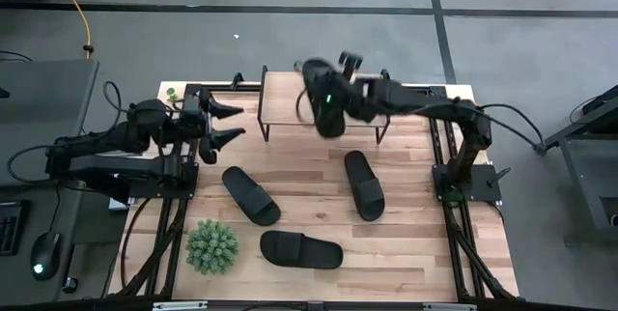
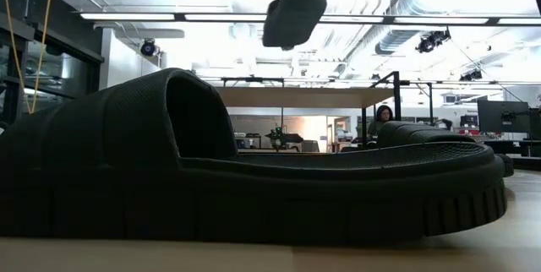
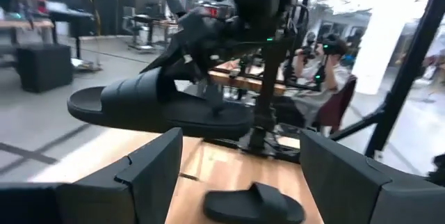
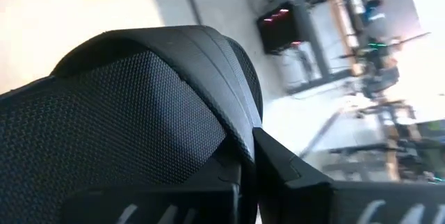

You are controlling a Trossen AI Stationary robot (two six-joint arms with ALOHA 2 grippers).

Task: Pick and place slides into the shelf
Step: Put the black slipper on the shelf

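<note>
My right gripper is shut on one black slide and holds it in the air over the shelf, a low rack with a light wood top and thin black legs at the table's far edge. The left wrist view shows this slide level and lifted. Three more black slides lie sole down on the table: one left of centre, one right of centre, one toward the near edge. My left gripper moves, part open, at the shelf's left, touching nothing. My right gripper holds the slide at its wide strap, coming from above and slanting in from the table's right. One dark finger lies against the strap's edge; the other shows on the strap's inner side. The slide is lifted clear, roughly level, above the shelf's top.
A small green potted plant stands near the table's near left corner. In the low view the nearest slide fills the foreground, with the shelf behind it. People sit in the room beyond the table. Bare wood lies between the slides.
</note>
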